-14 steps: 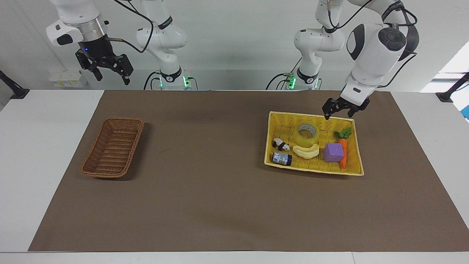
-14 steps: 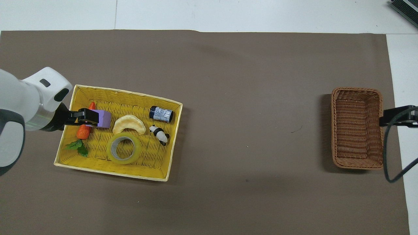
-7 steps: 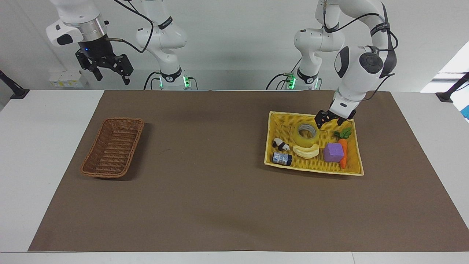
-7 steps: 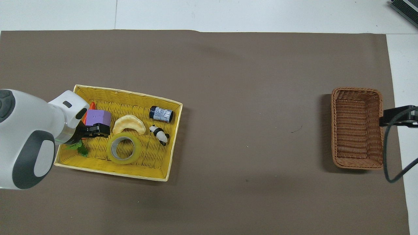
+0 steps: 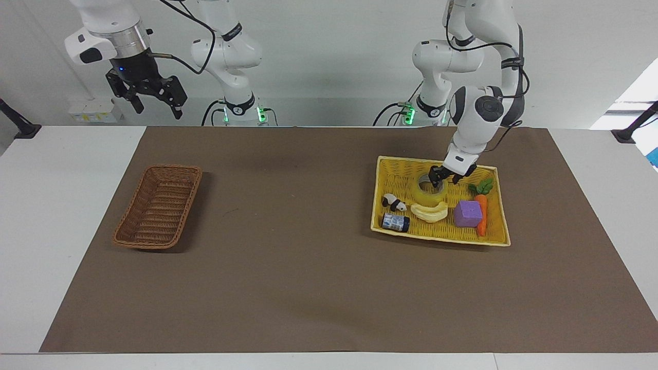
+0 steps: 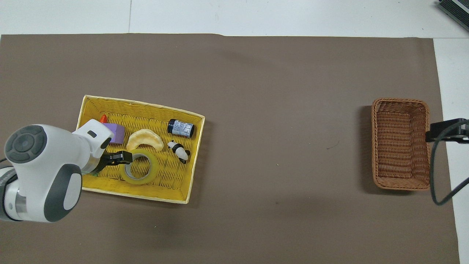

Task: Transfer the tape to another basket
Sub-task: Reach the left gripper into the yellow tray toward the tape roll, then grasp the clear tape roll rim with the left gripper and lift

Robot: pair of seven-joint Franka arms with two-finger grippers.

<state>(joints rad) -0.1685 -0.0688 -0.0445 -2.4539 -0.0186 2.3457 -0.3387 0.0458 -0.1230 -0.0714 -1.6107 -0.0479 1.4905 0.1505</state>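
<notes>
The tape (image 5: 431, 191) lies flat in the yellow basket (image 5: 377, 195), at the edge nearer the robots; it also shows in the overhead view (image 6: 141, 171). My left gripper (image 5: 445, 180) is open and low over the tape's rim on the side toward the left arm's end, one finger over the core hole; in the overhead view (image 6: 122, 158) it covers that rim. The brown wicker basket (image 5: 158, 205) stands empty toward the right arm's end, also seen from overhead (image 6: 400, 143). My right gripper (image 5: 157, 105) waits open, raised near the robots' edge of the table.
In the yellow basket with the tape lie a banana (image 5: 430, 211), a purple cube (image 5: 468, 213), a carrot (image 5: 481, 213), a panda figure (image 5: 394, 203) and a small dark can (image 5: 396, 222). A brown mat (image 5: 308, 267) covers the table.
My left gripper has moved down from over the yellow basket's rim nearer the robots to the tape's rim. The right arm and the objects have not moved.
</notes>
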